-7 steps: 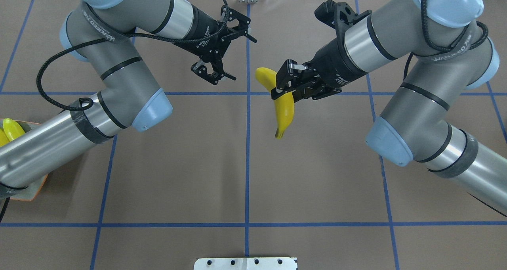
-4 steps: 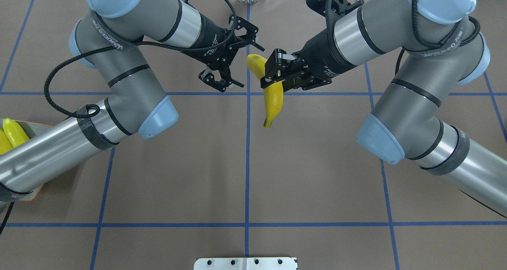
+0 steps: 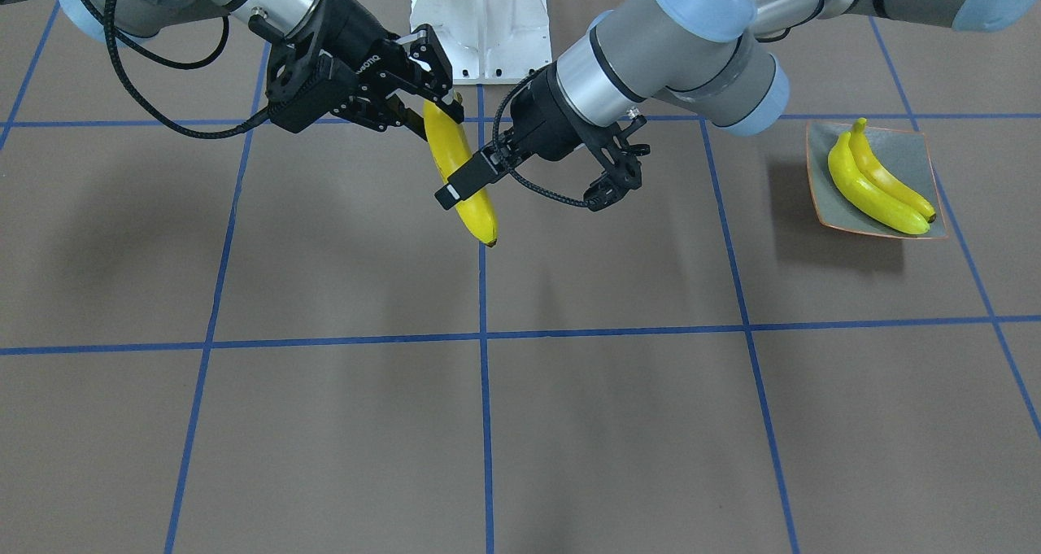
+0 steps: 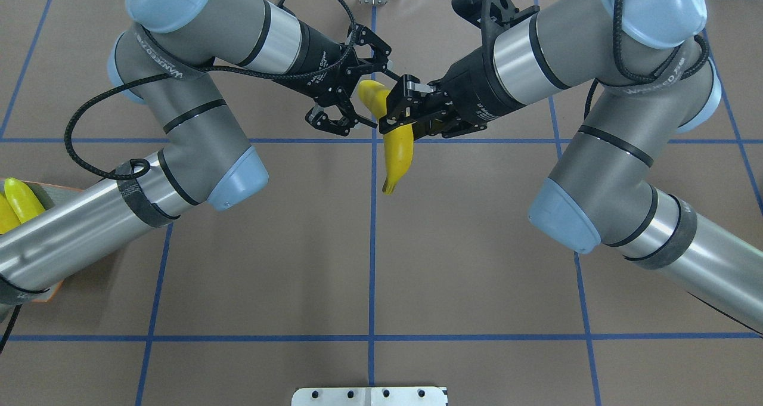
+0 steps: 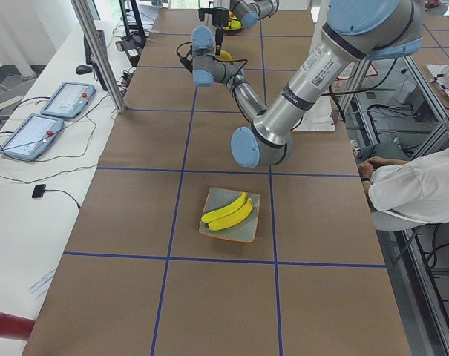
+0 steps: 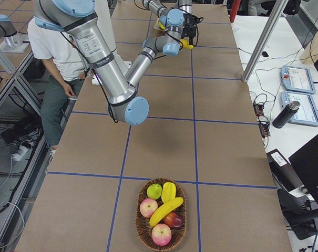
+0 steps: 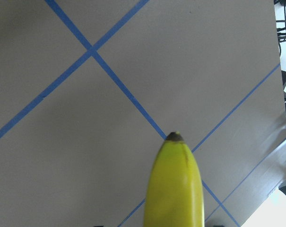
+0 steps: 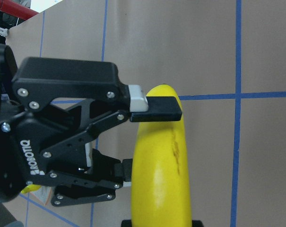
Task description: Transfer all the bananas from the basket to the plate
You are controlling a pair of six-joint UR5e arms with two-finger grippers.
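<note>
My right gripper (image 4: 403, 120) is shut on a yellow banana (image 4: 398, 152) and holds it in the air over the table's far middle. My left gripper (image 4: 365, 96) is open, its fingers either side of that banana's upper end (image 8: 161, 179). In the left wrist view the banana (image 7: 173, 189) points away between the fingers. The plate (image 3: 911, 151) holds two bananas (image 3: 874, 184). The basket (image 6: 143, 231) holds another banana (image 6: 163, 208) among apples.
The robot's white base (image 3: 480, 17) stands behind both grippers. A seated person (image 5: 417, 185) is at the table's side. Control tablets (image 5: 42, 122) and cables lie on the bench beside the table.
The right gripper carried the banana left and farther from the robot. The left gripper moved right to meet it and now straddles the banana's upper end.
</note>
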